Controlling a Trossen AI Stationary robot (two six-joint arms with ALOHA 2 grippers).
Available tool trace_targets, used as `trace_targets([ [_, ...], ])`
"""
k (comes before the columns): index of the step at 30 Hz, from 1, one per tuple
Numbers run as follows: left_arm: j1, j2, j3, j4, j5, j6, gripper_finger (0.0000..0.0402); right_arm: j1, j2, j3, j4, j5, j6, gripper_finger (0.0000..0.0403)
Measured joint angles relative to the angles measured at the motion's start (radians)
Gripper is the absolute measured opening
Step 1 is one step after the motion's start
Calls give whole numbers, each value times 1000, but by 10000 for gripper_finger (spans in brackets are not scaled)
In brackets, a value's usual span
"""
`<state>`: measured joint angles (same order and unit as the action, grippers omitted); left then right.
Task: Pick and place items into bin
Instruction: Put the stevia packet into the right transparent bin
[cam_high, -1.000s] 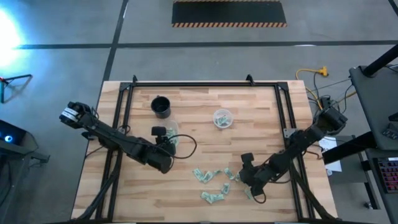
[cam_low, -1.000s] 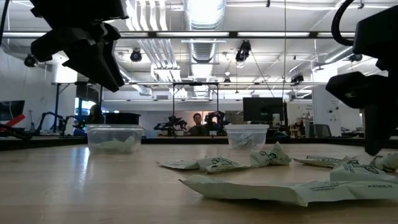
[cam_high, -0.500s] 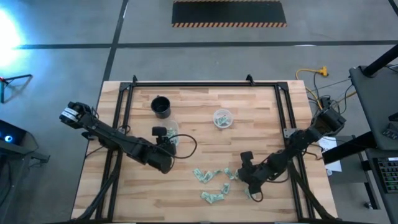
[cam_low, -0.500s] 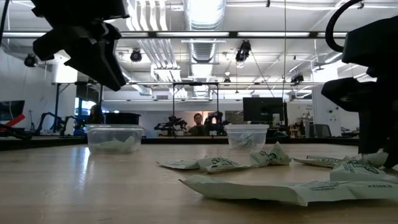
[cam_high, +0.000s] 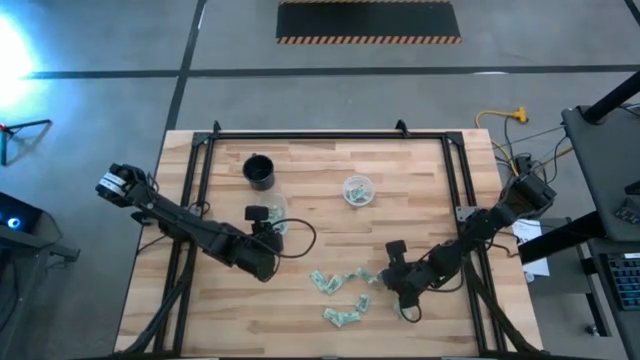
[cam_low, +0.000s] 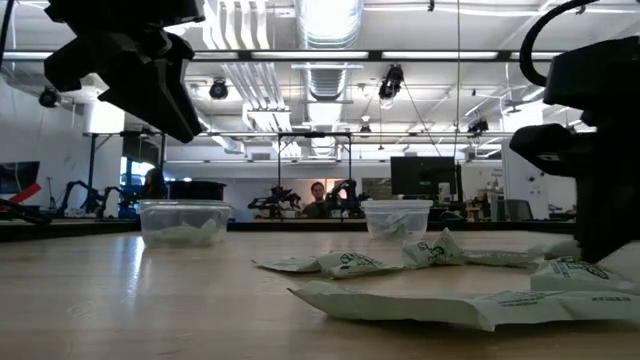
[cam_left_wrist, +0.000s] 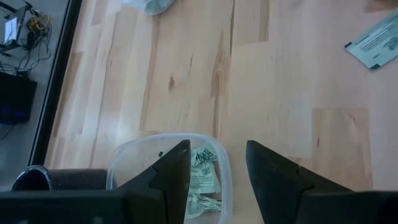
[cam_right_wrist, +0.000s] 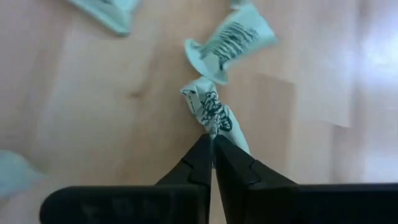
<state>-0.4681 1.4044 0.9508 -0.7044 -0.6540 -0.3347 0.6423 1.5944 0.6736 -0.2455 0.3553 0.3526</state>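
Crinkly, featherlight wrapper (cam_right_wrist: 214, 112) is lying on the surface among the items (cam_high: 340, 283); right gripper (cam_right_wrist: 212, 163) fingers are pinching its near end, likely to slip. Left gripper (cam_left_wrist: 217, 165) is hovering agape over the bin (cam_left_wrist: 127, 157).

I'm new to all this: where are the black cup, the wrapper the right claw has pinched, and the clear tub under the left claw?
black cup (cam_high: 259, 171), high view, its dark inside.
wrapper (cam_right_wrist: 213, 112), right wrist view, its printed middle.
clear tub (cam_left_wrist: 217, 154), left wrist view, its rim.

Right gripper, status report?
Right gripper shut on packet, low on the table. Left gripper open above bin, packets already inside. Path looks clear.
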Motion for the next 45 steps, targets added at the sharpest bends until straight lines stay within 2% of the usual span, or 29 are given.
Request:
trace_targets([
  [6,-28,0,2,16,1,1,139,0,-28,7,-2,74,-56,8],
  [13,-63,0,12,47,1,1,139,-15,-73,7,-31,276,-87,8],
  [17,-75,0,11,76,-1,1,139,-70,-109,8,-40,381,-116,8],
  [20,-79,0,10,84,-1,2,139,-146,-135,8,-36,407,-158,8],
  [26,-85,0,9,98,-1,2,139,-370,-173,9,-30,397,-262,8],
  [34,-85,0,4,99,-1,2,139,-657,-181,25,49,153,-436,8],
  [40,-85,0,0,98,-1,2,139,-759,-171,26,70,5,-473,8],
  [45,-85,0,-2,98,-1,2,139,-771,-171,26,77,-17,-482,8],
])
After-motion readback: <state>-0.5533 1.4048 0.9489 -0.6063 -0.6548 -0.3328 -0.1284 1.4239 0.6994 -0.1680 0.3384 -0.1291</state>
